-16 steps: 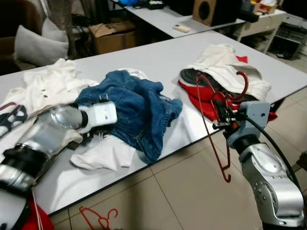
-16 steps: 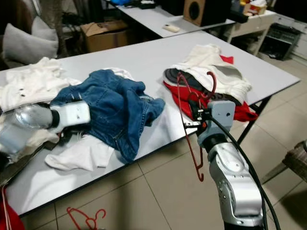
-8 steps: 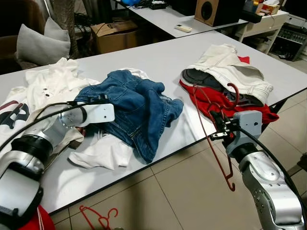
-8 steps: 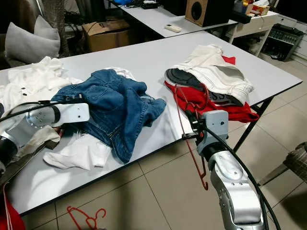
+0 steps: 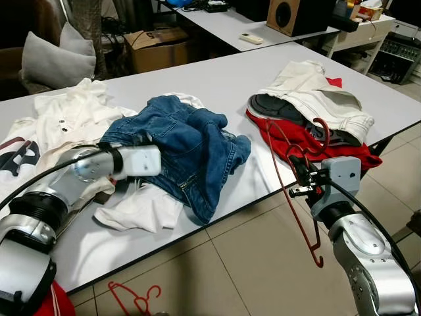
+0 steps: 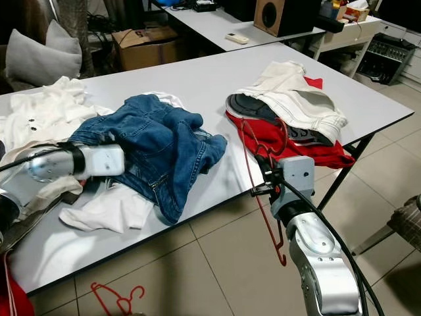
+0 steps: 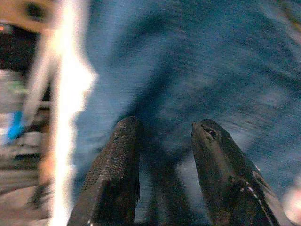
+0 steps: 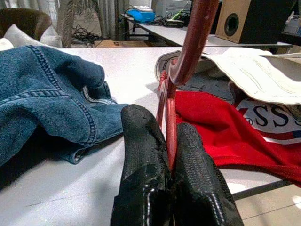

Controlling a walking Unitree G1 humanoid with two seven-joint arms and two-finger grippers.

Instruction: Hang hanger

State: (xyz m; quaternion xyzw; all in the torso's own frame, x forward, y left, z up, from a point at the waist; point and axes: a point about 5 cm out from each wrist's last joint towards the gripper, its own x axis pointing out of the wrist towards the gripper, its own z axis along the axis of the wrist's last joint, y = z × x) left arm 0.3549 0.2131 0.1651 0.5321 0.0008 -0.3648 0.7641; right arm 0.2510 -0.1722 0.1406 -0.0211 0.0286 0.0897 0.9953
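- The right gripper [image 5: 301, 176] hangs just off the near edge of the grey table [image 5: 223, 85], at about 4 o'clock in the head view, with its two black fingers [image 8: 141, 155] pinched tight on the red hanger [image 5: 294, 172].
- The hanger is tilted: its hook [image 5: 323, 131] rises toward 1 o'clock over the red garment [image 5: 283, 135], and its long wire runs down toward 6 o'clock, ending above the tiled floor [image 5: 237, 263].
- The left gripper [image 7: 164, 169] is at about 9 o'clock over the table, moving just above the blue jeans [image 5: 191, 141]; its fingers [image 7: 113, 174] stand narrowly apart with only denim showing between them, gripping nothing that can be made out.
- A cream garment [image 5: 316, 92] lies on top of the red one at 2 o'clock, over a dark grey piece [image 5: 273, 105].
- White clothes [image 5: 66, 115] are piled at 10 o'clock, and a white cloth [image 5: 141, 207] lies just beside the jeans.
- A second red hanger [image 5: 135, 299] lies on the floor at 7 o'clock.
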